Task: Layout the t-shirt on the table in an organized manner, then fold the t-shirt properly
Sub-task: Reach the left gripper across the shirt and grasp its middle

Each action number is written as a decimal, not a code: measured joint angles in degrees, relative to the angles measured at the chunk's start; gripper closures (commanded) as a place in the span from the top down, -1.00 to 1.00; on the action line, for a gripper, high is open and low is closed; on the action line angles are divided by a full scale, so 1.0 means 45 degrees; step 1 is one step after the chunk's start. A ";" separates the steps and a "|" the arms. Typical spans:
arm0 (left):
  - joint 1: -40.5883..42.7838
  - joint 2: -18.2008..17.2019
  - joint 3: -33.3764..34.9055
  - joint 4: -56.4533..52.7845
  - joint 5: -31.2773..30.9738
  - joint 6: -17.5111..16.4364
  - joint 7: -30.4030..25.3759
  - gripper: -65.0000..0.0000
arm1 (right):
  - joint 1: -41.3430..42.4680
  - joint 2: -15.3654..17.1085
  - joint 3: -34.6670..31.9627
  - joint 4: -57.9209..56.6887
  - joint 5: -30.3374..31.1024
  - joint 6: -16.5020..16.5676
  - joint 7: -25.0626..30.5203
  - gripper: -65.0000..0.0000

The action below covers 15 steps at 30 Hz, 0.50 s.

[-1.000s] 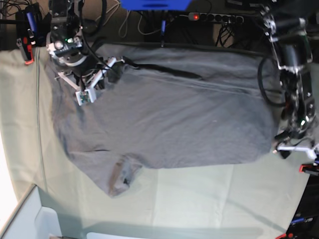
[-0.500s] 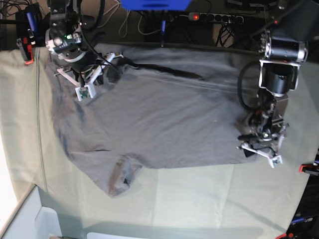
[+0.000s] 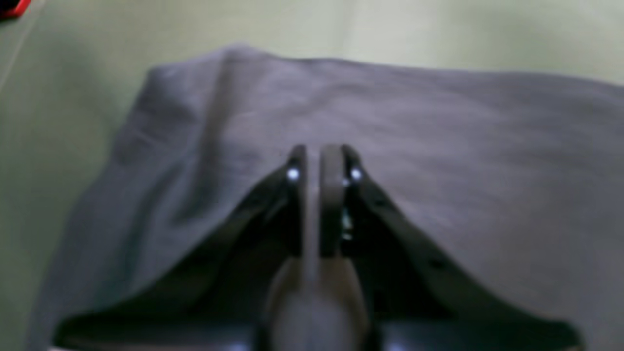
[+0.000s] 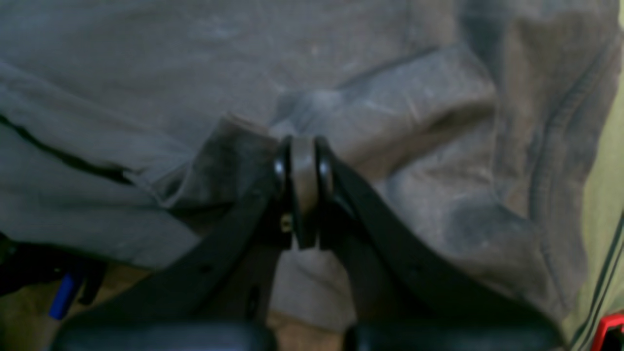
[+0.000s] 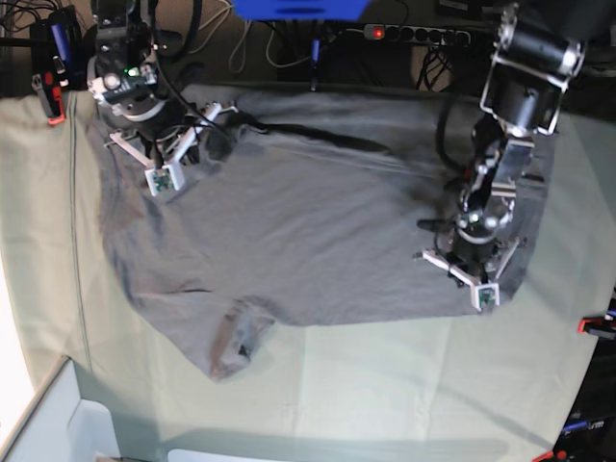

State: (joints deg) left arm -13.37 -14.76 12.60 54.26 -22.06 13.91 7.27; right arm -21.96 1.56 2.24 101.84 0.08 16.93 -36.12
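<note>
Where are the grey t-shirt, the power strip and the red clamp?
t-shirt point(image 5: 318, 231), base view, middle of its body.
power strip point(image 5: 419, 36), base view, its dark casing.
red clamp point(image 5: 55, 108), base view, its red tip.

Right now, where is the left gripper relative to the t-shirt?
In the base view the left gripper is on the right side, over the t-shirt near its right-hand edge, jaws shut with grey fabric under them in the left wrist view.
</note>
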 measured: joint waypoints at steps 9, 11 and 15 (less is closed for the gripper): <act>0.1404 0.0019 -0.0491 0.0369 0.1598 -0.0073 0.0015 -0.85 | 0.0087 0.0005 0.0024 0.0000 -0.0010 0.0000 0.0029 -1.00; 0.1326 0.0102 -0.1729 0.0374 0.1277 -0.0151 0.0078 -0.66 | 0.0092 0.0005 -0.0019 -0.0005 -0.0005 0.0000 0.0024 -1.00; 0.0869 -0.0073 -0.3983 0.0350 0.1073 0.0044 0.0044 -0.23 | 0.0107 0.0010 -0.0024 -0.0015 -0.0010 0.0000 0.0034 -1.00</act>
State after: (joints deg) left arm -9.45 -15.09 -5.32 55.83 -17.23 14.11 7.46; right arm -21.47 1.61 2.13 101.78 0.03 16.93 -35.97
